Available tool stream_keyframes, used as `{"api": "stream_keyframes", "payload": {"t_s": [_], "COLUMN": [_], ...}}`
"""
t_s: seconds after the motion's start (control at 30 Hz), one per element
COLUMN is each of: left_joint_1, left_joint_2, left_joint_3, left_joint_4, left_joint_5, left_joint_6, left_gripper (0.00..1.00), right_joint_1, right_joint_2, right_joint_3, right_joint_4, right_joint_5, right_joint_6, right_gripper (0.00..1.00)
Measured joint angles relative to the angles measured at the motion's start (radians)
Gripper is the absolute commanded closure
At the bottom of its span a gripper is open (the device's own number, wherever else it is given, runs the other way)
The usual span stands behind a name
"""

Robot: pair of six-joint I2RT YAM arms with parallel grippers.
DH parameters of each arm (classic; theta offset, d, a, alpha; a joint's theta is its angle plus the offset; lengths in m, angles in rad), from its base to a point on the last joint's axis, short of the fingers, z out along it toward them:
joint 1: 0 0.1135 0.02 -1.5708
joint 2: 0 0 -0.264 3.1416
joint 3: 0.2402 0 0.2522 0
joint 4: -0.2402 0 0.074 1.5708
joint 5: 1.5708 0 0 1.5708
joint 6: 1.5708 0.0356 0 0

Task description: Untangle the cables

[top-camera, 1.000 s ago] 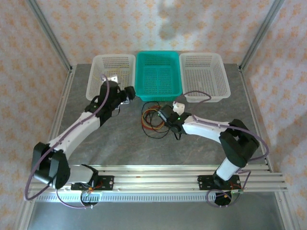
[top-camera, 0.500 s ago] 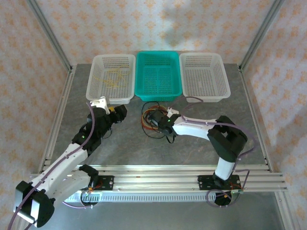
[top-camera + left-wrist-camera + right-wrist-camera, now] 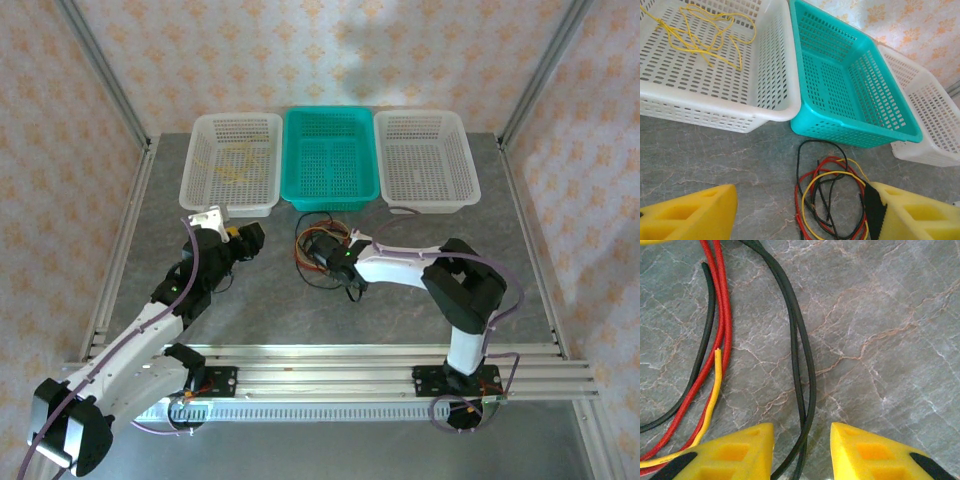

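Cables [image 3: 308, 262]: where do they lie, left to right? (Inspector)

One loose yellow cable [image 3: 705, 35] lies on the floor of the left white basket [image 3: 235, 117]. The rest form a tangle [image 3: 830, 197] of black, red and yellow loops on the counter [image 3: 260, 300], just in front of the teal basket [image 3: 330, 111]. The right white basket [image 3: 420, 113] stands beside the teal one. (Technician)

State of the left end effector [image 3: 800, 210]? (Inspector)

Jaws spread wide, gripping nothing. In the top view it sits left of the tangle, near it but apart. In the left wrist view the tangle lies on the counter ahead of the fingers, closer to the finger at the right of that view. No loop touches that finger. (Technician)

And the right end effector [image 3: 802, 440]? (Inspector)

Jaws parted, low over the counter, at the tangle. In the right wrist view a pair of black strands [image 3: 800, 355] runs into the gap between the two yellow fingers [image 3: 740, 452], which are not clamped on it. Two red strands [image 3: 722, 315], a single black strand [image 3: 705, 330] and a yellow cable end [image 3: 714, 385] lie left of that gap. The red and yellow ones pass toward the finger at the left of that view. (Technician)
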Motion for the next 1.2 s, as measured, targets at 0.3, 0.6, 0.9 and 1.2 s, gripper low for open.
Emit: {"api": "stream_keyframes", "payload": {"t_s": [0.3,0.6,0.9,1.2], "left_joint_1": [0.000,0.000,0.000,-0.008], "left_joint_2": [0.002,0.029,0.057,0.115], "left_joint_3": [0.000,0.000,0.007,0.029], "left_joint_4": [0.009,0.029,0.041,0.084], "left_joint_5": [0.000,0.000,0.000,0.012], "left_joint_6": [0.000,0.000,0.000,-0.003], "left_gripper": [0.31,0.31,0.32,0.33], "right_joint_1": [0.001,0.004,0.004,0.004], "right_joint_2": [0.021,0.024,0.010,-0.106], "right_joint_3": [0.016,0.016,-0.008,-0.103], "right_joint_4": [-0.015,-0.013,0.050,0.077], "right_joint_5": [0.013,0.020,0.016,0.043], "right_joint_6": [0.000,-0.001,0.002,0.007], "right_gripper": [0.67,0.77,0.94,1.00]}}
